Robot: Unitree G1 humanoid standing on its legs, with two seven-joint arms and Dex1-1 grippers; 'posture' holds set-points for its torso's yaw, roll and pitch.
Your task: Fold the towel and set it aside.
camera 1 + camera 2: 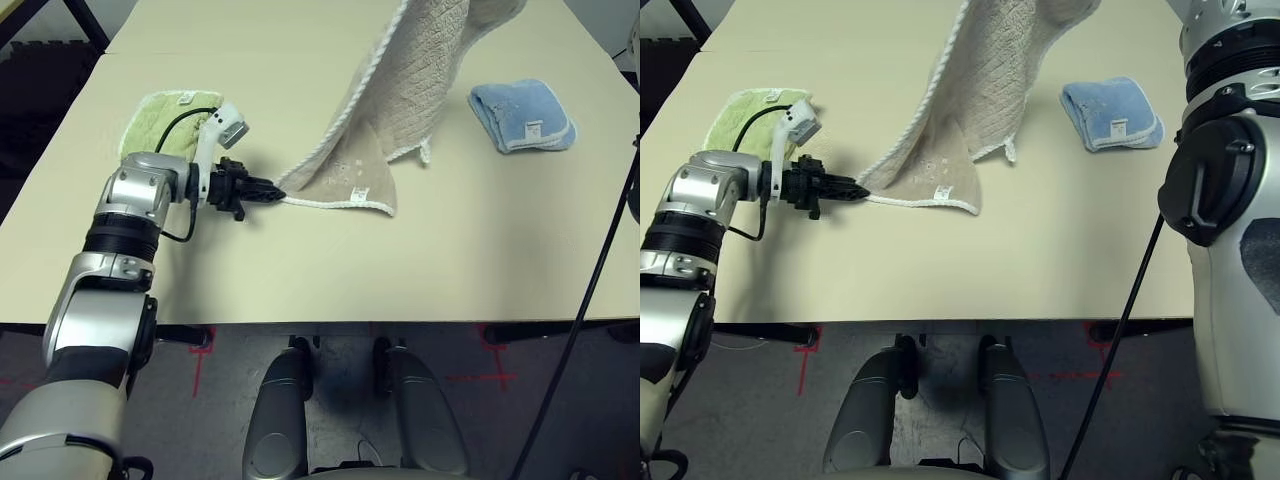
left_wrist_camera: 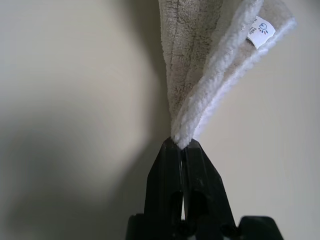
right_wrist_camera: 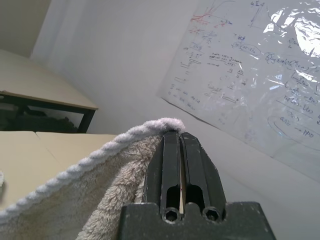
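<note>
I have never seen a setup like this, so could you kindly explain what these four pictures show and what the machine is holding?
This is a humanoid robot with two arms standing at a table. Two pictures look down from its head; the other two come from cameras on its wrists. The left gripper is shut on the towel, pinching a lower corner that lies at the tabletop. The right gripper is shut on an upper edge of the towel, lifted high, so the cloth hangs slanting between them. Also on the table lie a folded green cloth and a folded blue cloth.

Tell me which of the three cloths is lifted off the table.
The beige terry towel: it hangs raised, a lower corner pinched by the left gripper. The green cloth and blue cloth lie folded flat.
</note>
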